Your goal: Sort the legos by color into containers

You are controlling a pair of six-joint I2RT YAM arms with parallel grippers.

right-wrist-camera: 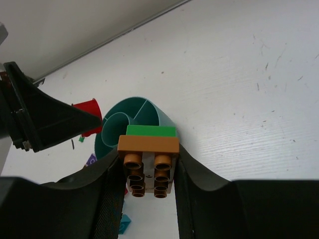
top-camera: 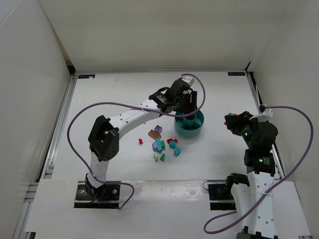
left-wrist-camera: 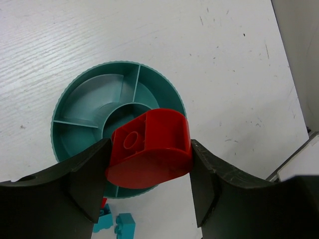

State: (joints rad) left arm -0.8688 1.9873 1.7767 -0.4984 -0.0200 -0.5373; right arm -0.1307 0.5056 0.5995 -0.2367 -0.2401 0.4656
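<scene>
Left gripper (left-wrist-camera: 149,167) pinching a red brick (left-wrist-camera: 149,149) between both fingers, stud facing the camera; teal bowl (left-wrist-camera: 75,107) directly under the gripper, brick hanging over the central cup and the near rim; cannot tell if brick touches bowl. Right gripper (right-wrist-camera: 148,174) clamped on an orange brick (right-wrist-camera: 148,144), hollow tubes toward the camera, with a green brick (right-wrist-camera: 151,130) stuck on its far side; bowl lies out ahead of these fingertips, apart from them; in the top view the right gripper sits off to the bowl's right side. Loose legos (top-camera: 162,144) scattered on the table (top-camera: 114,89), back from the left gripper toward the arm bases, just beside the bowl; purple, orange, red, teal, green among them.
</scene>
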